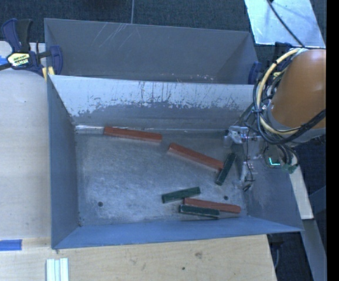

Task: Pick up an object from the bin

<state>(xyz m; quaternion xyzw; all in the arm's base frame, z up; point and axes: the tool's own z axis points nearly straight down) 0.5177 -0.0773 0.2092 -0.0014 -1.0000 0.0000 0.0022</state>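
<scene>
My gripper (246, 167) hangs at the right side of the bin, close to the right wall and above the floor. Just to its left a short dark green bar (225, 168) lies tilted, its upper end near the gripper. A red-brown bar (194, 156) lies slanted a little further left, with its right end meeting the green bar. Nothing shows between the gripper's tips.
Near the front wall lie another dark green bar (181, 195), a red-brown bar (212, 205) and a dark green bar (198, 213) right under it. A long red-brown bar (133, 134) rests along the back wall. The arm's orange cover and cables loom over the right rim.
</scene>
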